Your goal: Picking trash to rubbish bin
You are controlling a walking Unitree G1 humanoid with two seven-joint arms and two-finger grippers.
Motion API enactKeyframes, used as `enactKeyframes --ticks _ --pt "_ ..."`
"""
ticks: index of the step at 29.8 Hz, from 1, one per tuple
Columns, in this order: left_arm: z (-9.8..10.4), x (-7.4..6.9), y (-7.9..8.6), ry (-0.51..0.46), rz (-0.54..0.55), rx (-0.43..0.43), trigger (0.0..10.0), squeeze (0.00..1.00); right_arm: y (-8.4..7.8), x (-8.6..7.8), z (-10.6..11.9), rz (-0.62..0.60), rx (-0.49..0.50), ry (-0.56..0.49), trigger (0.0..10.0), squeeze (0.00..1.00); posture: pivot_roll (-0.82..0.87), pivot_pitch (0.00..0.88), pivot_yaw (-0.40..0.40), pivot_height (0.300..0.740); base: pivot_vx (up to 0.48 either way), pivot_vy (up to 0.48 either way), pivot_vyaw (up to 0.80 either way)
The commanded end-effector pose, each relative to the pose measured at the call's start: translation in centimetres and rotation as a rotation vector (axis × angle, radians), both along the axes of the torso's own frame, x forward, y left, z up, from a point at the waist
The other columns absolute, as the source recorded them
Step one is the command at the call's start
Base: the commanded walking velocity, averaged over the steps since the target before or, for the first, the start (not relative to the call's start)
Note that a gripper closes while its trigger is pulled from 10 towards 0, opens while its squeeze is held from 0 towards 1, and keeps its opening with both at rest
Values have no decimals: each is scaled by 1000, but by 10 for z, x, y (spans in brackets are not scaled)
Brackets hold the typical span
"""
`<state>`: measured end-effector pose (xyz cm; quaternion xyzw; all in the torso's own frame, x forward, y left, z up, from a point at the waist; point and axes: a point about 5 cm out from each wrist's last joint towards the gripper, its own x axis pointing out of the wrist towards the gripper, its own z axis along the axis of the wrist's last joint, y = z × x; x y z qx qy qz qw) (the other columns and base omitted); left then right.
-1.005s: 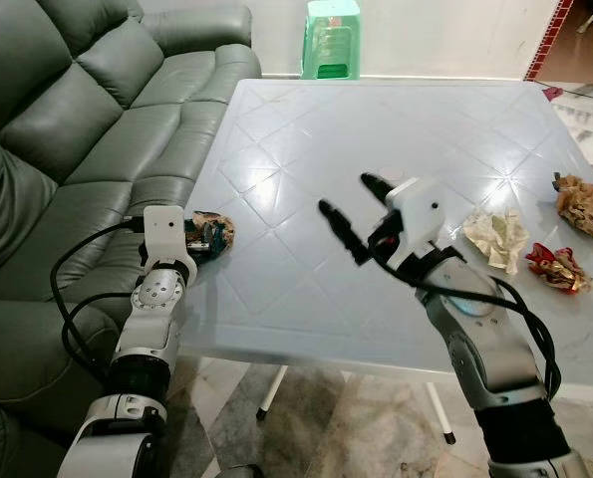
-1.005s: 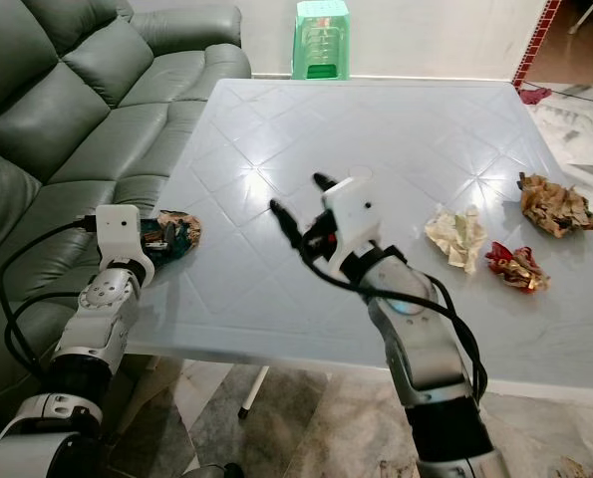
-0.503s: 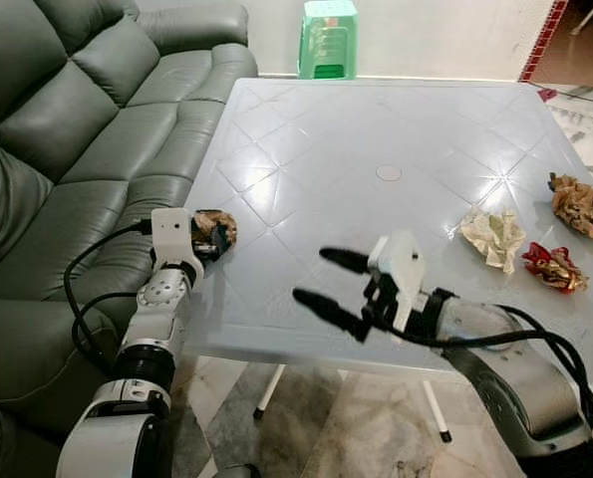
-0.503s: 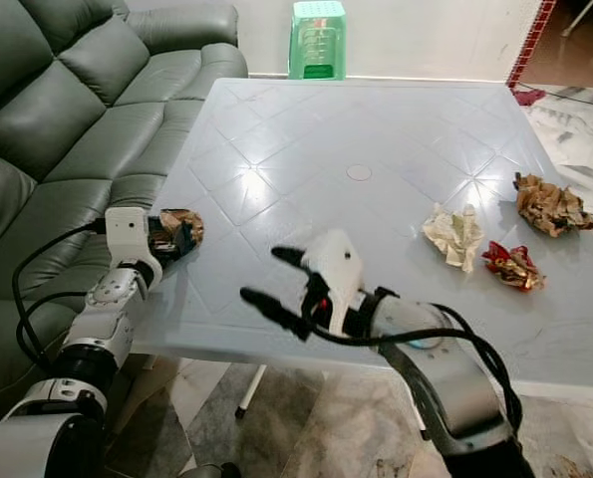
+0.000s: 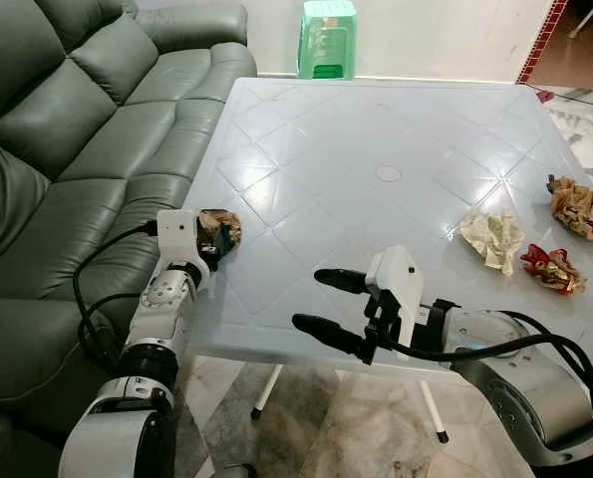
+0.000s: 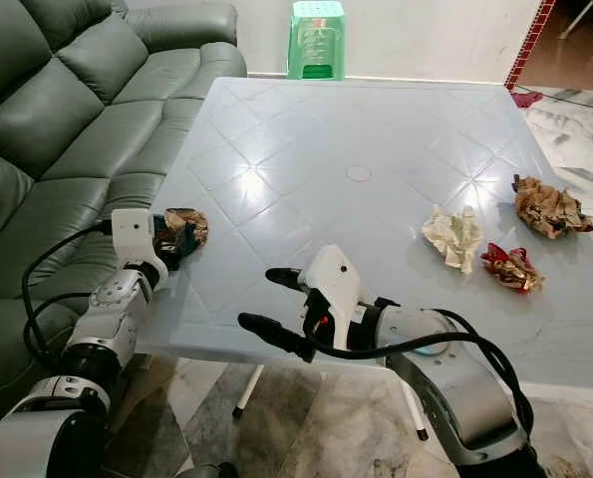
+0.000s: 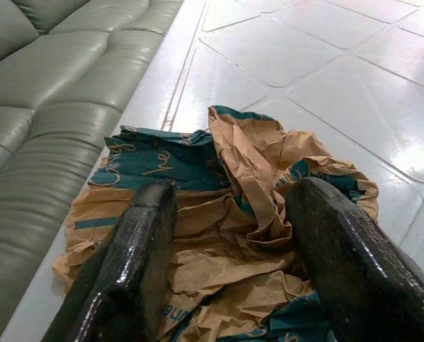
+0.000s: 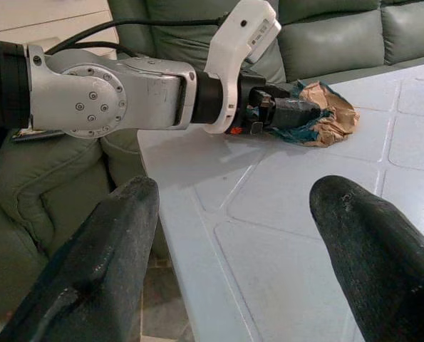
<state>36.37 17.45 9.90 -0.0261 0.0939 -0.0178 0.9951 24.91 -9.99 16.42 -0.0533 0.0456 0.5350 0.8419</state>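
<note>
The right hand [image 5: 324, 301] is coming down and back from above the middle of the worktop [image 5: 376, 129]; a second ago it was lifted high over the surface, and now it is hanging low at the near edge, its two fingers spread wide and holding nothing; I am judging that this arm is getting out of the way and is not taking part in the pick for now. The left hand [image 5: 216, 233] is staying at the worktop's left edge next to the sofa [image 5: 67, 129], hardly moving, its fingers standing on both sides of the brown and teal wad [image 7: 226, 214]; in the left wrist view the paper is bulging up between the fingers [image 7: 133, 256] and touching them, but I cannot tell if they are already pressing it; the wad is still lying on the worktop, so the lift is not yet done. Three other scraps [image 5: 495, 237] [image 5: 549, 267] [image 5: 580, 204] are waiting on the far right side, well apart from both hands.
</note>
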Motion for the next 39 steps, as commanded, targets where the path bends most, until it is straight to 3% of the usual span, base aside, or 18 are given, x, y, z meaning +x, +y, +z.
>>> enactKeyframes --ticks 1,25,30,34,36,39 --pt "-8 -2 -3 38 -19 -15 0 0 0 -1 6 15 -4 -15 10000 0 -168 78 -19 740 0 0 0" --pt "-5 -1 -2 16 -19 -25 0 0 3 -1 3 10 -9 -16 10000 0 -163 81 -14 740 0 0 0" --pt "-3 -2 -8 -8 -29 -28 0 0 4 -1 2 9 -11 -15 10000 0 -160 82 -15 740 0 0 0" --pt "6 -4 -15 -112 -12 39 0 0 4 0 2 6 -11 -15 10000 0 -157 81 -16 740 0 0 0" --pt "10 -17 -40 -247 -56 90 0 0 5 0 2 5 -9 -16 10000 0 -154 79 -17 740 0 0 0" --pt "11 -23 -48 -293 -70 92 0 0 5 1 2 4 -8 -17 10000 0 -154 76 -17 740 0 0 0"
